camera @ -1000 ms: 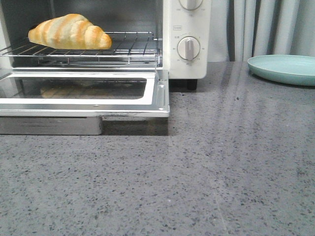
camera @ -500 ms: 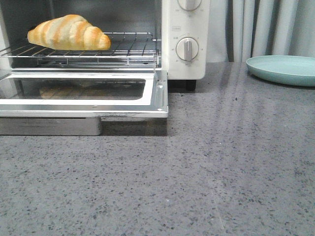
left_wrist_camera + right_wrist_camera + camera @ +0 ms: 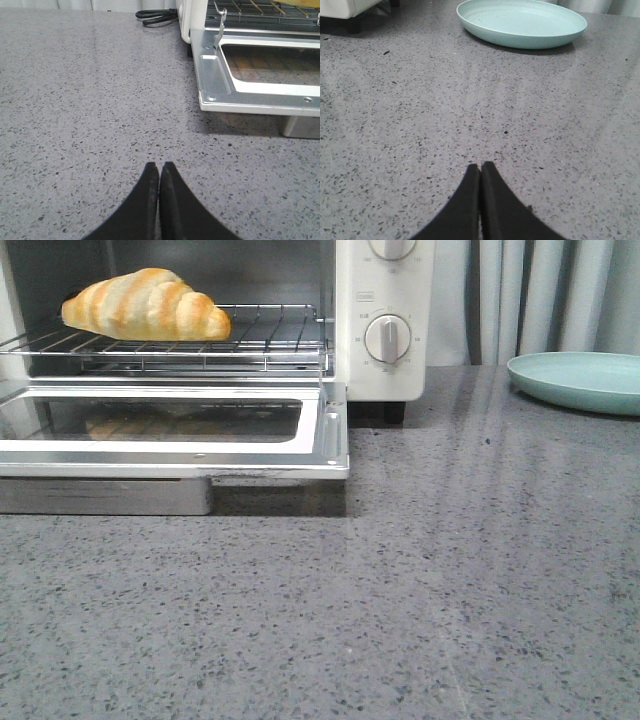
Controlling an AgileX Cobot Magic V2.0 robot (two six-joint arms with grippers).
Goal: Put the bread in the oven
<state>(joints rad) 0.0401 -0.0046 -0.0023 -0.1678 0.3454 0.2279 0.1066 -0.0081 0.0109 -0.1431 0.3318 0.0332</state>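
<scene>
The left gripper (image 3: 159, 170) has its two black fingers pressed together tip to tip, with nothing between them, and it hangs low over bare grey speckled counter (image 3: 90, 100). Beyond it and to the right lies the oven (image 3: 385, 370), whose door (image 3: 260, 90) is let down flat, its metal frame and glass pane facing up; a black cable (image 3: 157, 17) lies on the counter at the far end beside the oven's left side. The right gripper (image 3: 480, 170) is likewise closed tight, fingers touching along their length and holding nothing, over an open stretch of the same counter. Farther off from it sits a pale green plate (image 3: 522, 22), shallow and round, resting on the counter, well apart from the fingers; a black oven foot (image 3: 354, 25) shows at the far left of that view. In the front view neither arm appears. The bread (image 3: 145, 305) lies on the wire rack (image 3: 270, 335) inside the oven, toward the rack's left side, its tapered end pointing right. Its reflection shows faintly in the door glass below. The dial knob (image 3: 387, 338) sits on the cream panel right of the cavity, and the plate stands far right on the counter, apart from the oven.
</scene>
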